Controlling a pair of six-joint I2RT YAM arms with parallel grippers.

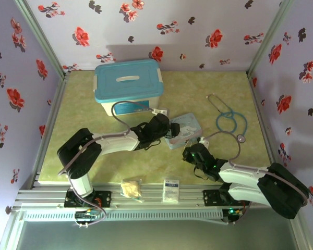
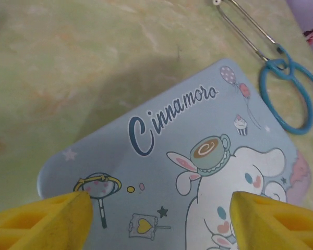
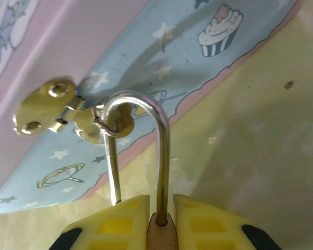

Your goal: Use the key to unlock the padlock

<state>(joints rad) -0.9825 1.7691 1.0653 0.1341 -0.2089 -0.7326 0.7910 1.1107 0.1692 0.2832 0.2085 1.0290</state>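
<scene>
The right hand (image 3: 161, 208) is clamped on the body of the small brass padlock (image 3: 162, 156), whose thin silver shackle hooks through the brass hasp (image 3: 47, 107) of the pale-blue cartoon tin box (image 2: 161, 151) on the green counter (image 3: 261, 130). The left hand (image 2: 157, 211) hangs over the lid, fingers spread, gripping nothing. Any tug would likely drag the unheld tin or bind the shackle in the hasp.

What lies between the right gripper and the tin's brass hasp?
Right wrist view: the shackle of the padlock, hooked through the hasp and held by the right gripper.
</scene>
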